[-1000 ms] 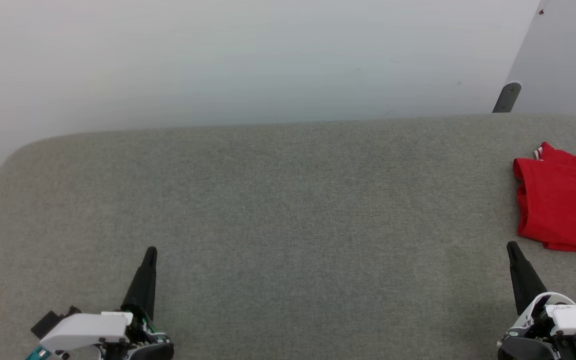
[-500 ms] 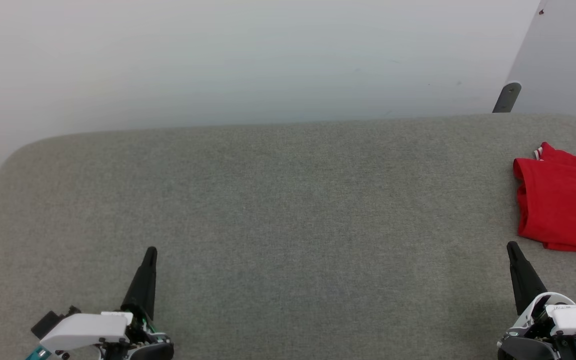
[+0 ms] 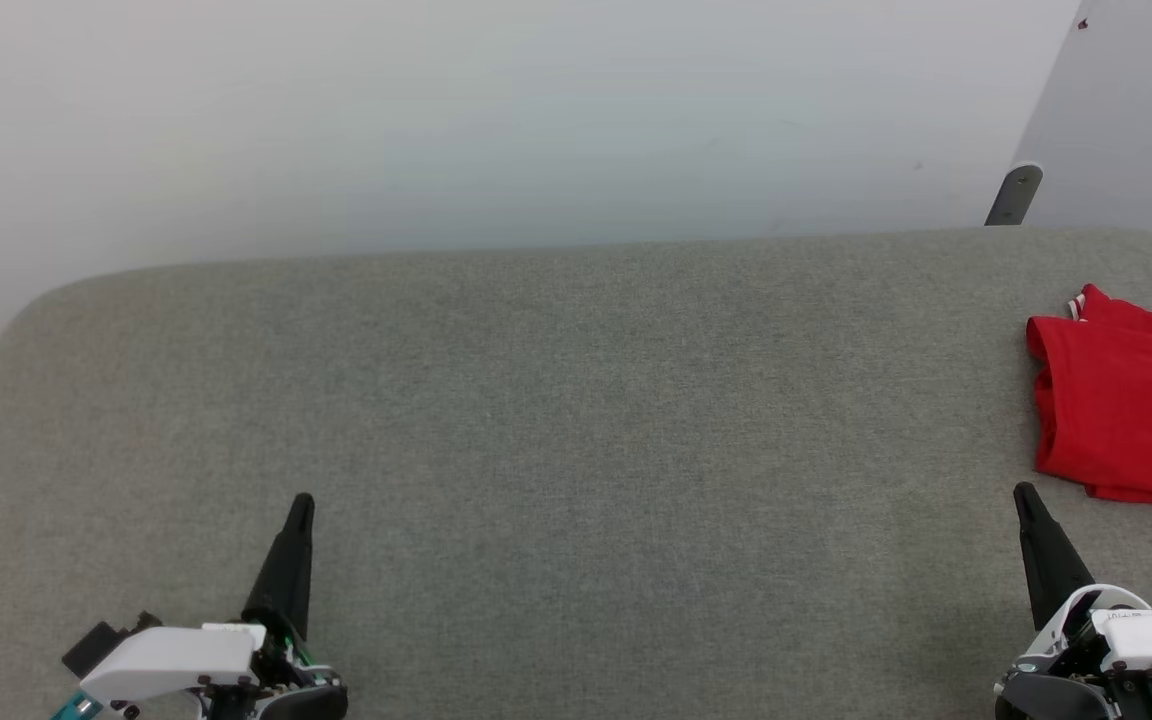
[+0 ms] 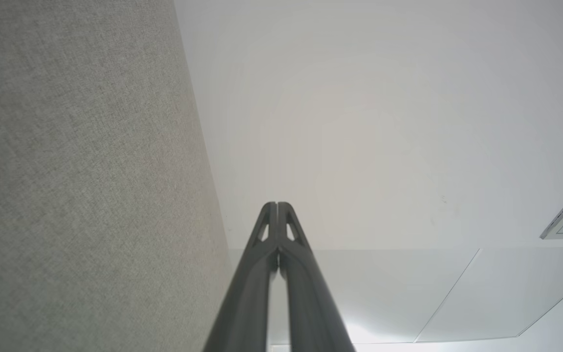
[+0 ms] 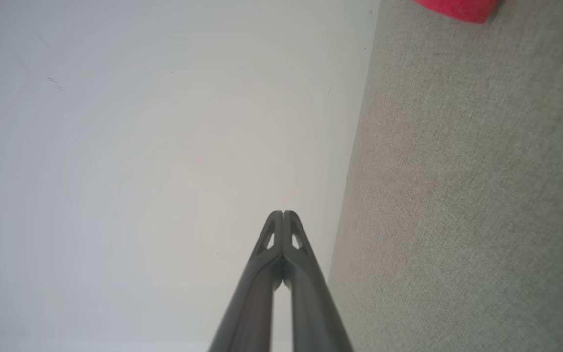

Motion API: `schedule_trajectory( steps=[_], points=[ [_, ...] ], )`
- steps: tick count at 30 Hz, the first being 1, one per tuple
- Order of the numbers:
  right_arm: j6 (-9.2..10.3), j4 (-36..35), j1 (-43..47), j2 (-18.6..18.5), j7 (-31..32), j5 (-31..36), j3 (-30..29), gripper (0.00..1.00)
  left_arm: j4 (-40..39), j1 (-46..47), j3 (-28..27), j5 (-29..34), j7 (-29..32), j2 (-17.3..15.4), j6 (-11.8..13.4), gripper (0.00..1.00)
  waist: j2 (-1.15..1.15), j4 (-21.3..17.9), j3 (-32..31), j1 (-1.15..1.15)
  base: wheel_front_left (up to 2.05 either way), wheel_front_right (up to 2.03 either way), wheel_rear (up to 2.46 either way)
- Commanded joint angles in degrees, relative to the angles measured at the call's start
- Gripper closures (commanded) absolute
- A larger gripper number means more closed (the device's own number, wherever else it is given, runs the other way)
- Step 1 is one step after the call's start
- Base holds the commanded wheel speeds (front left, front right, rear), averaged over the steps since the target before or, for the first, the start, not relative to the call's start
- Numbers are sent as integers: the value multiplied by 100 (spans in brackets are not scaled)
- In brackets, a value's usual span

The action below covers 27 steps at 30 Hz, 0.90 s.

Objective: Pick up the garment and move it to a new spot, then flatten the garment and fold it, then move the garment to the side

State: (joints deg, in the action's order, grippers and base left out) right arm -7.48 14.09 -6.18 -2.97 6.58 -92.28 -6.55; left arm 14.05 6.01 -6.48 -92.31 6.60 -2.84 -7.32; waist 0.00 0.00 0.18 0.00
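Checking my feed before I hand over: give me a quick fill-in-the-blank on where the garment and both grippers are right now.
1. The garment lies on the grey surface at the head view's ____ edge.
2. The left gripper has its fingers ____.
3. The right gripper grips ____.
4. The gripper nearer the garment is the ____ one.
Missing words: right; shut; nothing; right.

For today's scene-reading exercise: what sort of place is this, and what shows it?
Probably a robot test room: a grey fabric-covered surface against a bare white wall, one red garment lying on its right side.
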Motion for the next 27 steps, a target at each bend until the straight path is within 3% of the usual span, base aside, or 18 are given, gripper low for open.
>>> schedule_trajectory(
  steps=[1, 27],
  points=[
    [-2, -11, -16, 20, 14, -25, -1, 100, 4, 55, -14, -18, 9, 5, -31, 100, 0, 0, 0, 0, 0, 0, 0],
    [-2, -11, -16, 20, 13, -25, 0, 100, 4, 54, -13, -19, 9, 5, -31, 100, 0, 0, 0, 0, 0, 0, 0]
  ],
)
